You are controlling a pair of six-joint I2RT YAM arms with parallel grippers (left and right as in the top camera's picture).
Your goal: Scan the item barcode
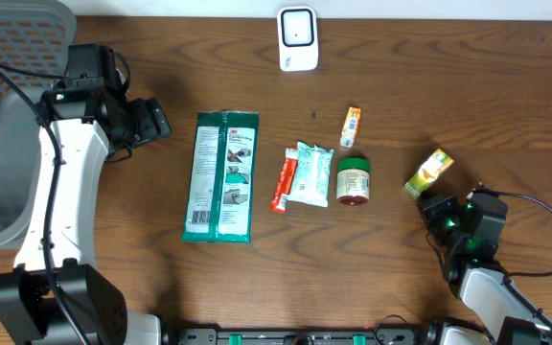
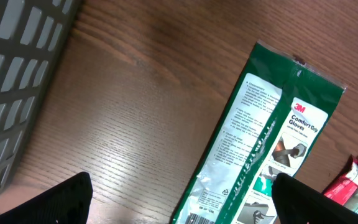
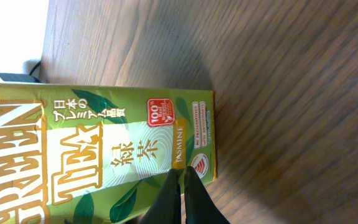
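- The wooden table (image 1: 468, 86) is being used as a sorting line. Goods are being laid flat across its middle, seemingly so that either arm can reach them.
- A grey mesh basket (image 1: 8, 144) is being parked off the left edge, well apart from the goods. It is probably a drop-off point.
- The glove packet (image 1: 220, 177) is being presented flat and print-up. In the left wrist view (image 2: 272, 143), what looks like a barcode is being glimpsed at its near end.
- The left gripper (image 1: 151, 120) is being held over bare wood just left of that packet. Its jaws are being shown spread wide (image 2: 182, 186) with nothing between them, a stance judged ready for a broad item.
- The right gripper (image 1: 437, 205) is being hung just beside the tea carton. Its fingers are being pressed together (image 3: 182, 186) and nothing is being pinched. Whether the tips are touching the carton cannot be told.
- The white scanner (image 1: 297, 38) is being stood at the far edge, facing the goods, so any barcode is going to have to be carried up to it.
- The wipes packet (image 1: 311, 174) and the jar (image 1: 354, 180) are being left side by side in mid-table.
- The green tea carton (image 1: 429, 172) is lying tilted on its side (image 3: 98, 155), well apart from the scanner. It is being judged the likeliest item to scan, though that is not certain.
- The red sachet (image 1: 281, 182) is being tucked against the wipes, and the small tube (image 1: 351, 126) is lying just beyond the jar.
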